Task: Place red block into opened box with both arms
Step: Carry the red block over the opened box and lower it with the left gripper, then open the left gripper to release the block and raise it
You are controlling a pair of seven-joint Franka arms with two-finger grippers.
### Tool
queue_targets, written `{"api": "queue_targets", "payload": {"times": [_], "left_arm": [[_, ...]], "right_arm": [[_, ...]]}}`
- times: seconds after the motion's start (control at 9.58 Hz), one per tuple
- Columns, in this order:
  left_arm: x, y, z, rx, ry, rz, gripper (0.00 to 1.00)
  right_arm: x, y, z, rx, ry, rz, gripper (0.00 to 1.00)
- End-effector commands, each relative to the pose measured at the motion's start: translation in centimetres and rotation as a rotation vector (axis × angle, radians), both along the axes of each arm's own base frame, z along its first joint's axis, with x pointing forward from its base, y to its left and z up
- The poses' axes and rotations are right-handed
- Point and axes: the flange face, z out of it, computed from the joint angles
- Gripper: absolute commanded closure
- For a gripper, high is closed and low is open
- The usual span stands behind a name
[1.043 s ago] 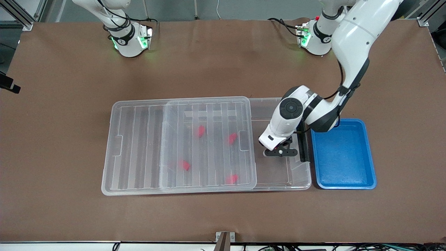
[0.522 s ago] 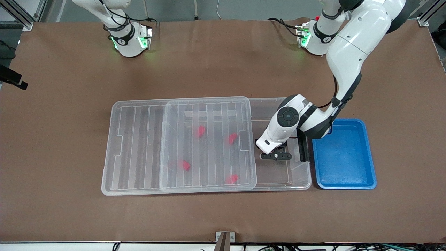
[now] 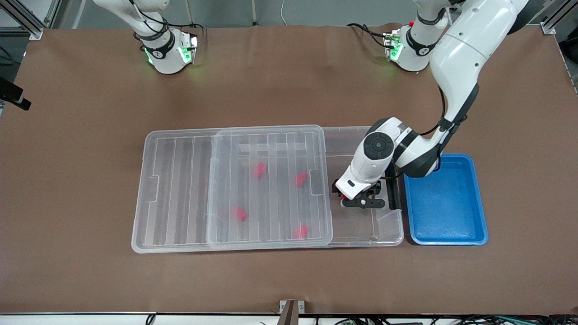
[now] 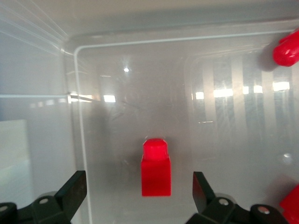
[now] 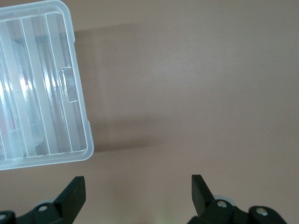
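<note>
Down on the brown worktop (image 3: pixel 280 90), my left gripper (image 3: pixel 360 197) hangs in the box (image 3: pixel 388 234), jaws apart over the red block (image 4: pixel 156 168) lying on its clear floor. My right gripper (image 5: pixel 138 198), jaws apart, waits over bare worktop beside the ribbed lid (image 3: pixel 180 189); a blue tray (image 3: pixel 445 198) sits beside the box.

View from the left wrist. The left claw (image 4: pixel 140 198) hangs over the floor of the box (image 4: pixel 117 121), its two black fingers (image 4: pixel 72 191) spread wide with a clear gap between them. A red block (image 4: pixel 156 169) lies on the clear plastic floor in that gap, touching neither finger, its narrower stub pointing away from the claw. The rounded inner corner of the box wall shows beside it as a pale line. The ribbed lid (image 4: pixel 243 93) appears as light and dark stripes, with a second red piece (image 4: pixel 287 49) at the frame's edge near them. A third red piece (image 4: pixel 292 207) is cut off beside one finger.
</note>
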Motion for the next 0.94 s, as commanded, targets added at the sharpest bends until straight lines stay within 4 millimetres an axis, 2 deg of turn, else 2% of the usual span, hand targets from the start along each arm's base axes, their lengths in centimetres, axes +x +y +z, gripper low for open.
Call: {"api": "queue_targets", "payload": {"times": [0.0, 0.21, 0.31, 0.42, 0.52, 0.63, 0.73, 0.83], "left_arm": [[-1.6, 0.9, 3.0, 0.006, 0.012, 0.000, 0.00], [-2.3, 1.7, 8.4, -0.016, 0.070, -0.033, 0.00], [-2.5, 3.2, 11.2, -0.032, 0.098, -0.054, 0.00], [-2.0, 5.9, 13.9, -0.038, 0.103, -0.056, 0.00], [-2.1, 7.7, 15.6, -0.013, 0.113, -0.091, 0.00], [-2.2, 10.5, 18.0, 0.028, 0.114, -0.122, 0.00], [-2.6, 12.9, 20.8, 0.050, 0.107, -0.146, 0.00], [-3.2, 15.1, 23.5, 0.063, 0.096, -0.116, 0.00]], "right_arm": [[-0.2, 0.7, 0.3, -0.014, 0.002, 0.019, 0.00], [-0.2, 0.8, 0.2, -0.012, 0.004, 0.027, 0.00], [0.3, 0.6, -0.8, -0.012, 0.012, 0.031, 0.00], [3.0, 0.4, -4.2, -0.010, 0.032, 0.055, 0.00], [5.9, 0.2, -7.7, -0.017, 0.019, 0.123, 0.00], [8.6, -0.3, -11.5, -0.021, 0.007, 0.228, 0.17], [10.1, -0.6, -14.4, -0.024, 0.009, 0.286, 0.51], [11.7, 0.2, -18.2, -0.021, 0.034, 0.307, 0.88]]}}
